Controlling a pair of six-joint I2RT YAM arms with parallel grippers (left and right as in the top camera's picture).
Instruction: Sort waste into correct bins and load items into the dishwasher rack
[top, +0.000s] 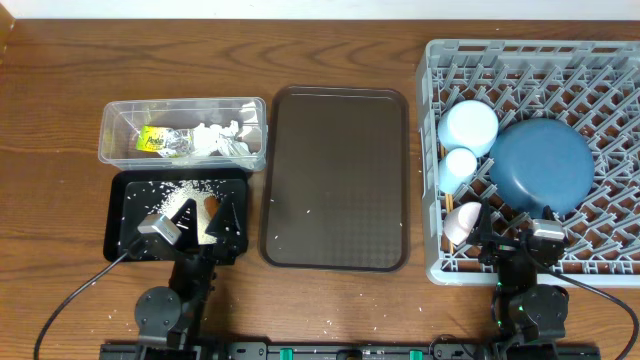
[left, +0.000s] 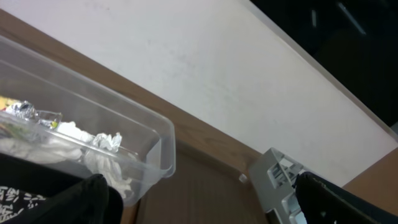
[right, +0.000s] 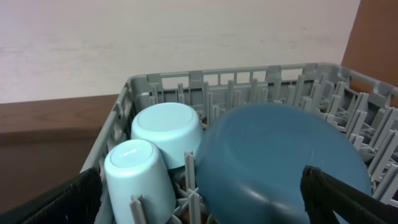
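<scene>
Sorting looks all but finished; I judge this the closing step. Left of the brown tray (top: 335, 180), by its far corner, the clear tub (top: 110, 150) holds the tissue (top: 222, 138), the yellow-green wrapper (top: 155, 140) and the silvery packet (left: 22, 111). Left of the brown tray's near half, the black tray (top: 125, 200) carries a scatter of rice (top: 185, 188) and an orange piece I take for the carrot (top: 211, 204). The left gripper (top: 206, 220) hangs over that tray, fingers spread wide, with nothing between them in its wrist view.

Right of the brown tray stands the rack (top: 600, 80). In it are the bowl (top: 468, 127), the blue cup (top: 460, 165), the pinkish cup (top: 462, 222) and a second light-blue cup or bowl, upturned beside the big bowl. The right gripper (top: 512, 232) hovers at the rack's near edge, spread and empty.

A few grains lie loose on the tabletop (top: 60, 80) just left of the brown tray, and one or two on the brown tray itself. The next move probably calls for either a very fine pinch on those grains or simply drawing both arms back.

White rice grains show on the black tray in the left wrist view. The wrapper's print is too small to make out, and no brand is legible.
</scene>
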